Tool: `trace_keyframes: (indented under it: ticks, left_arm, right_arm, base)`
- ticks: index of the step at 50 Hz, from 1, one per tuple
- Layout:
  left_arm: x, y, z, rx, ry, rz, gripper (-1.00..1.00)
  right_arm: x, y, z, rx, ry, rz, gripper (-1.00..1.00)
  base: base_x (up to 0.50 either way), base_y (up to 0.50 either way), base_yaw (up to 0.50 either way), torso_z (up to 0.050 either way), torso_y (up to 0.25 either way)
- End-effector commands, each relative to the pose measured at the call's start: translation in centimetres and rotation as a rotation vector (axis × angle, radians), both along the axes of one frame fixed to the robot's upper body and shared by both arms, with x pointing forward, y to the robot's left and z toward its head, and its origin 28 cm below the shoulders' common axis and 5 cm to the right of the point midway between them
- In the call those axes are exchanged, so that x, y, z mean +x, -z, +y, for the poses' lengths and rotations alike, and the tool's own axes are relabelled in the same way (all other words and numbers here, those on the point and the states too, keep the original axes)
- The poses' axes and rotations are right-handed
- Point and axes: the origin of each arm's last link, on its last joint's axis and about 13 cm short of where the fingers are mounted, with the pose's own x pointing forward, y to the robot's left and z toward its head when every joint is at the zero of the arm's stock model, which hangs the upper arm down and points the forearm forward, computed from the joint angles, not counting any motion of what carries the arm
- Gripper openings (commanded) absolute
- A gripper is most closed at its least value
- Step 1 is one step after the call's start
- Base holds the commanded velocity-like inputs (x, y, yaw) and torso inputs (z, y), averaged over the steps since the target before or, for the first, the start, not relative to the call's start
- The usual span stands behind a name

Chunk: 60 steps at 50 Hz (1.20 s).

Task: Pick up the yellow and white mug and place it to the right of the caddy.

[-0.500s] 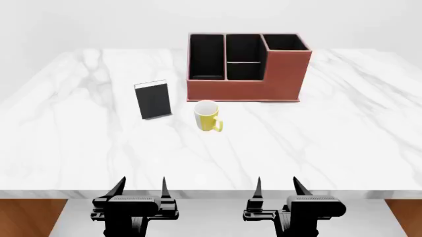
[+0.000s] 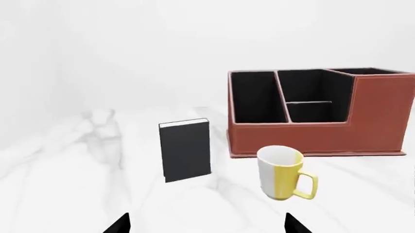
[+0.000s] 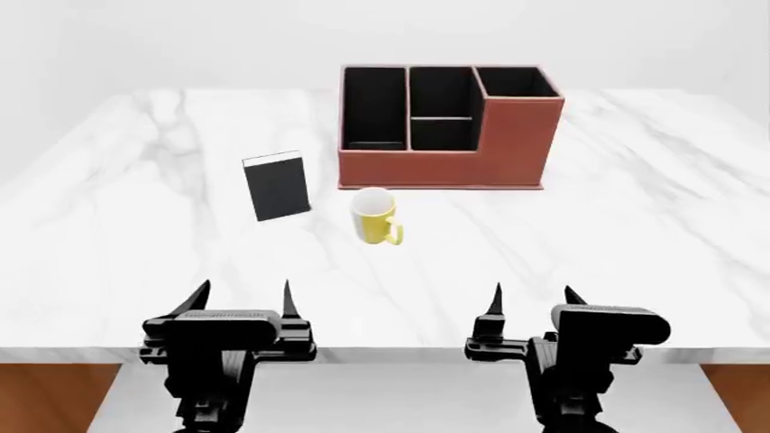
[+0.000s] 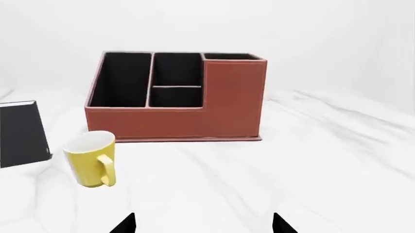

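The yellow and white mug (image 3: 377,216) stands upright on the marble table, just in front of the caddy (image 3: 448,126), handle toward me and right. It also shows in the left wrist view (image 2: 283,173) and the right wrist view (image 4: 93,158). The reddish-brown caddy (image 2: 324,116) (image 4: 178,97) has black compartments and a taller right section. My left gripper (image 3: 241,299) and right gripper (image 3: 532,302) are both open and empty, over the table's near edge, well short of the mug. Only their fingertips (image 2: 120,224) (image 4: 126,224) show in the wrist views.
A black book-like slab (image 3: 277,186) stands upright left of the mug, also in the left wrist view (image 2: 185,149). The white marble table (image 3: 626,234) stretches wide to the right of the caddy. Its front edge runs just under my grippers.
Both grippers have risen and moved forward over the table's near edge. The head view has shifted slightly. The mug, caddy and slab have not moved on the table.
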Motion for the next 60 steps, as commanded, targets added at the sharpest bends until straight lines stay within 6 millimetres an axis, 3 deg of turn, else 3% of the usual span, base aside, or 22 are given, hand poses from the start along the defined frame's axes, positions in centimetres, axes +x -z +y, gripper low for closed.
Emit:
trace_keyframes:
  ticks: [1,16,38,60]
  left_arm:
    - [-0.16,-2.91,-0.27,0.037,-0.001,-0.04,1.0]
    - [-0.01,-2.7,-0.37,0.051,-0.001,-0.035,1.0]
    - [-0.15,-2.66,-0.33,0.069,0.0,-0.04,1.0]
    - [-0.44,-2.99,-0.27,0.064,-0.013,-0.044,1.0]
  right_arm:
    - [0.04,-2.95,-0.47,-0.044,0.011,-0.038,1.0]
    - [-0.15,-2.72,-0.29,-0.055,0.002,-0.041,1.0]
    - [-0.17,-2.64,-0.31,-0.048,0.003,-0.045,1.0]
    - [-0.25,-2.5,-0.3,-0.044,0.002,-0.042,1.0]
  base:
    - [0.14,-0.5,0.0,0.0,0.0]
    - [0.35,-0.36,0.0,0.0,0.0]
    - [0.5,-0.01,0.0,0.0,0.0]
    - [0.49,-0.2,0.0,0.0,0.001]
